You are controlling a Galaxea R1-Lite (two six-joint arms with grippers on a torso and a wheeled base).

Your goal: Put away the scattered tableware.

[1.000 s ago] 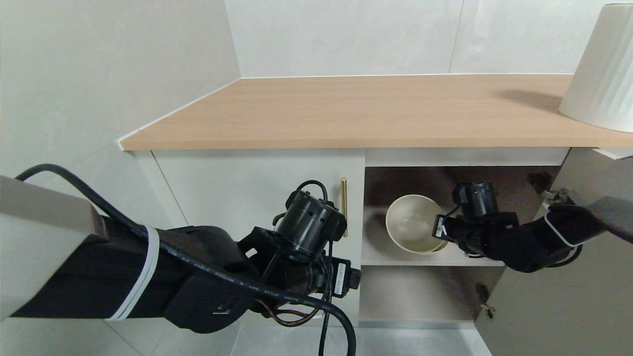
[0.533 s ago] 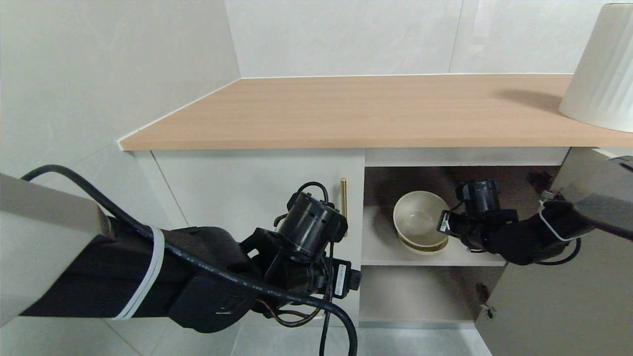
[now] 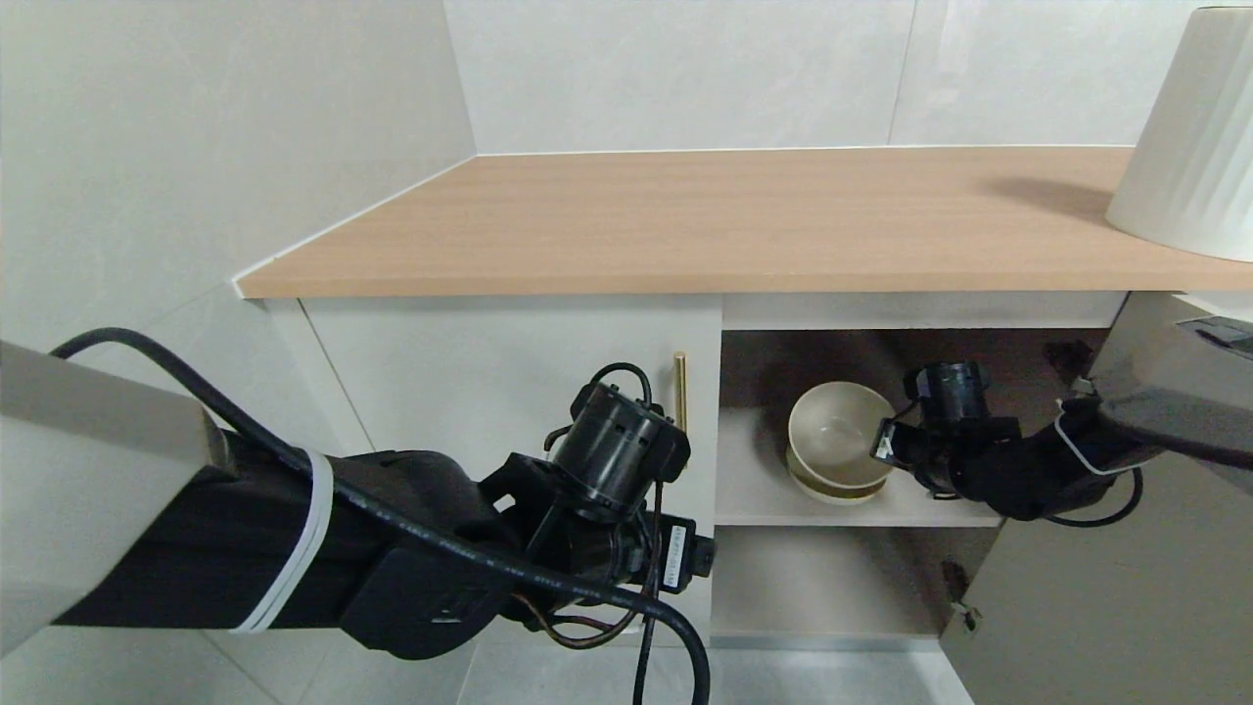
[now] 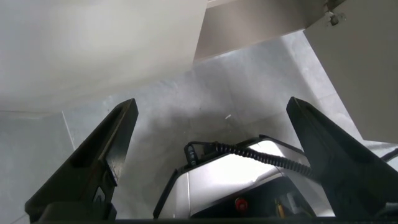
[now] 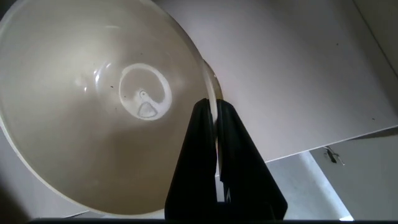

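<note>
A cream bowl (image 3: 834, 434) is tilted on edge inside the open cabinet, over a second bowl (image 3: 820, 490) lying on the upper shelf (image 3: 754, 490). My right gripper (image 3: 884, 452) is shut on the cream bowl's rim. In the right wrist view the black fingers (image 5: 208, 143) pinch the rim of the bowl (image 5: 93, 99), whose inside faces the camera. My left gripper (image 4: 211, 149) hangs low in front of the shut left cabinet door (image 3: 509, 372), open, with floor between its fingers.
The right cabinet door (image 3: 1116, 587) stands open at the right. A brass handle (image 3: 679, 392) is on the left door. A wooden countertop (image 3: 705, 215) runs above, with a white ribbed lampshade (image 3: 1189, 137) at its right end. The lower shelf (image 3: 812, 587) is bare.
My right gripper has carried the cream bowl deeper into the cabinet and to the right, onto the bowl on the shelf. The left arm has hardly shifted.
</note>
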